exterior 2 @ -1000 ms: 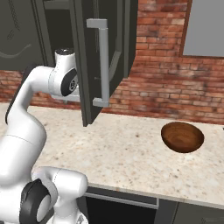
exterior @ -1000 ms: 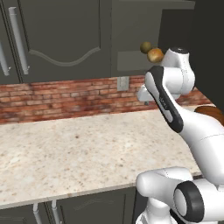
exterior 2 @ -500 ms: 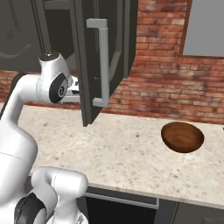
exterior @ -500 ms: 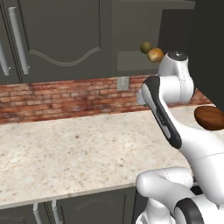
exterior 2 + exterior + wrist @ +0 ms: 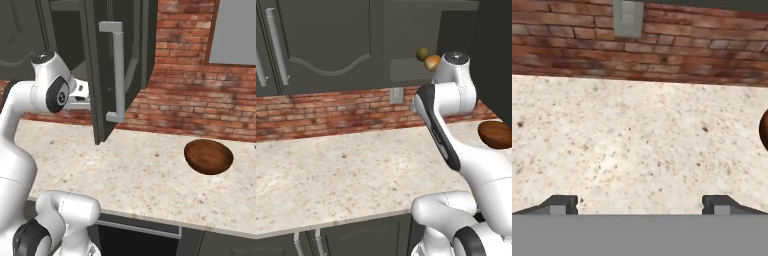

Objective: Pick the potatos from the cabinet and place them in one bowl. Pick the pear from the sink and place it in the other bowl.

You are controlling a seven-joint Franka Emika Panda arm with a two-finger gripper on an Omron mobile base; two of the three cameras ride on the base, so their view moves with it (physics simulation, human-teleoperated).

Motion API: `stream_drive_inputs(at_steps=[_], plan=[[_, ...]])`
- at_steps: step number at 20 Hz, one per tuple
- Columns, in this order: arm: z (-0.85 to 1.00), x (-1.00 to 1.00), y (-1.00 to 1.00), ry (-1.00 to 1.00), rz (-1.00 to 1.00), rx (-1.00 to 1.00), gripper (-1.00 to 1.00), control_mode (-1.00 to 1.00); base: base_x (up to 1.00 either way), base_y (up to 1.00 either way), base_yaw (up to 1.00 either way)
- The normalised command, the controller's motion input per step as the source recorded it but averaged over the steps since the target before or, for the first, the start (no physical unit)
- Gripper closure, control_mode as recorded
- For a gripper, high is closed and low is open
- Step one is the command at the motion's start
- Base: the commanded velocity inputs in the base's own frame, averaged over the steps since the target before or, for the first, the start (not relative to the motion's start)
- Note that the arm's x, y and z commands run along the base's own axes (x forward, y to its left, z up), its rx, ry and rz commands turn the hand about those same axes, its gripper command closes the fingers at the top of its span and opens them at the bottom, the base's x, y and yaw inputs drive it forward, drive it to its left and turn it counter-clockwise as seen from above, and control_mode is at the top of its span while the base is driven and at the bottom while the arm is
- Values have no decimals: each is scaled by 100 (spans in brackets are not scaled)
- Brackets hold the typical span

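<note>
- At the left of the left base view we see closed dark grey doors with silver bar handles (image 5: 276, 47) over a brick backsplash (image 5: 321, 112), and below them the speckled counter (image 5: 346, 175).
- Further right, the cabinet (image 5: 411, 40) stands open, and the potatos (image 5: 428, 59) sit side by side on its shelf, the olive-brown one to the left and touching the golden-tan one, just left of the arm's upper joint.
- At the right edge of that view the dark-brown bowl (image 5: 496, 134) rests on the counter, just above the arm in the picture.
- In the right base view, the open cabinet door (image 5: 117, 65) hangs beside the arm, and the same bowl (image 5: 208, 156) sits well to its right on the counter.
- In the hand view our claw (image 5: 639, 205) is spread wide, its tips far apart with nothing between them, looking down on bare counter below a grey wall outlet (image 5: 628, 18); a sliver of the bowl shows at the right edge.
</note>
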Motion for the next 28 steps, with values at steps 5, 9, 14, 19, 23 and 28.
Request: stream_drive_inputs(at_steps=[5,9,14,19,23,28], plan=[[39,14,1,-3,-13,-3,-100,-100,0,0,0],[33,28,0,-4,-14,-3,-100,-100,0,0,0],[21,24,-5,-6,-8,-1,-100,-100,0,0,0],[0,-6,-10,-6,1,4,-100,-100,0,0,0],[20,4,-11,-23,1,18,-100,-100,0,0,0],[38,21,0,-22,-1,13,-100,-100,0,0,0]])
